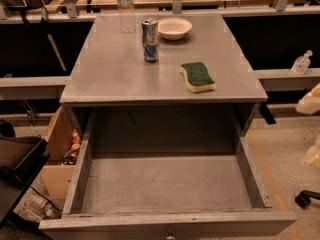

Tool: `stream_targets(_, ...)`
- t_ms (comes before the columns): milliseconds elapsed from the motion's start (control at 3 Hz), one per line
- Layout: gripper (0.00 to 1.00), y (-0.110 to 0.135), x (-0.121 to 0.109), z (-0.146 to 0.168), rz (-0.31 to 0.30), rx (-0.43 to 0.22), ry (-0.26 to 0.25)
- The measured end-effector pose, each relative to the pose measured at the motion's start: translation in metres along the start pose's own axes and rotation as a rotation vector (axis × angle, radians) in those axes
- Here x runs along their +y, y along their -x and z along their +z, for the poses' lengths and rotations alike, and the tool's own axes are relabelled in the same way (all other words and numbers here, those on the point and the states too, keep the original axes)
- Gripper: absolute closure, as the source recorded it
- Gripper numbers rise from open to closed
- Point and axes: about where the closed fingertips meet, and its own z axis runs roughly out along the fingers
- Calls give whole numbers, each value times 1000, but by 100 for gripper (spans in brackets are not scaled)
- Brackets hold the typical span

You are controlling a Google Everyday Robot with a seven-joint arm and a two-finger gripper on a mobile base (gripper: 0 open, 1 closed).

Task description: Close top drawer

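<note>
The top drawer (165, 223) is a wide, deep grey wooden drawer, pulled far out of the grey cabinet toward the camera. Its inside (165, 184) is empty. Its small round metal knob (170, 235) shows at the bottom edge of the view. Only pale parts of my arm (310, 103) show at the right edge, to the right of the cabinet. My gripper is partly in view.
On the cabinet top (115, 74) stand a drink can (150, 40), a white bowl (174, 28), a clear bottle (126, 6) and a green-and-yellow sponge (198, 77). A wooden box (57, 154) and a black object (17, 166) are at the left. A chair caster (305, 199) is at the right.
</note>
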Motion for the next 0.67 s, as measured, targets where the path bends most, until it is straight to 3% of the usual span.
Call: stream_targets(667, 87, -13, 89, 59, 9, 13, 36)
